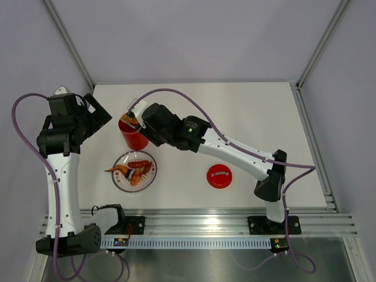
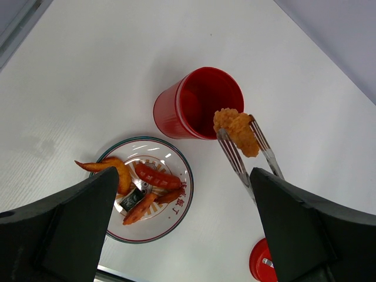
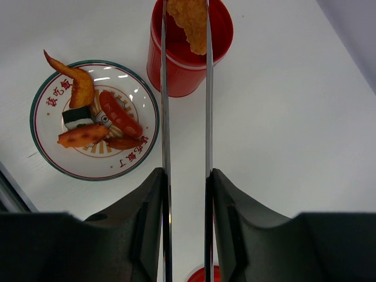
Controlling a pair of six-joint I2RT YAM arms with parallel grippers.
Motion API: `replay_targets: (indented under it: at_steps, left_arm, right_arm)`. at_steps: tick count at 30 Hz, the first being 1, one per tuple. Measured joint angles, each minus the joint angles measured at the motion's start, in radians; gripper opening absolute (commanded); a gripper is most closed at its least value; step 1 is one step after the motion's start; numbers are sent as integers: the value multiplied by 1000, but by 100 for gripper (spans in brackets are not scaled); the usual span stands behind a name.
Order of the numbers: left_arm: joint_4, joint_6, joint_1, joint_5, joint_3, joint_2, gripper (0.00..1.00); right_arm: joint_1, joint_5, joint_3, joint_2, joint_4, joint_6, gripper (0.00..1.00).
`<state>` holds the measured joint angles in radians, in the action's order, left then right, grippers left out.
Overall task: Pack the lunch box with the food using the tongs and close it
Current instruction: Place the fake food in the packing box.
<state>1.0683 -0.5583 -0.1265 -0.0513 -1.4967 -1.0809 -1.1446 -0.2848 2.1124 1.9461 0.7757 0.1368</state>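
The red lunch box (image 2: 197, 106) stands upright and lidless on the tabletop (image 1: 247, 111), just beside the patterned plate (image 3: 39, 132). Over its mouth, the slim silver tongs (image 3: 163, 117) pinch an orange breaded food piece (image 2: 238, 132). The right fingers (image 3: 185, 188), partly closed, clamp the tongs' two arms. Sausages (image 3: 120, 114), a wing-shaped piece (image 3: 79, 88) and a black-and-white roll (image 3: 77, 116) lie on the plate. The red lid (image 1: 218, 176) lies well apart. The left fingers (image 2: 183, 173) hang spread wide, holding nothing.

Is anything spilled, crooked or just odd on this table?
Nothing spilled or broken. One small oddity: an orange wing-shaped piece on the plate pokes its tip past the rim. The red lid lies flat, apart.
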Motion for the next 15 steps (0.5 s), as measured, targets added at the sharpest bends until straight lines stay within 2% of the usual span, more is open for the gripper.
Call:
replay_targets:
  at_steps: [15]
  left_arm:
    - [0,0,-8,1,2,0,99]
  right_arm:
    - [37,-10,23,60,-54,8,0]
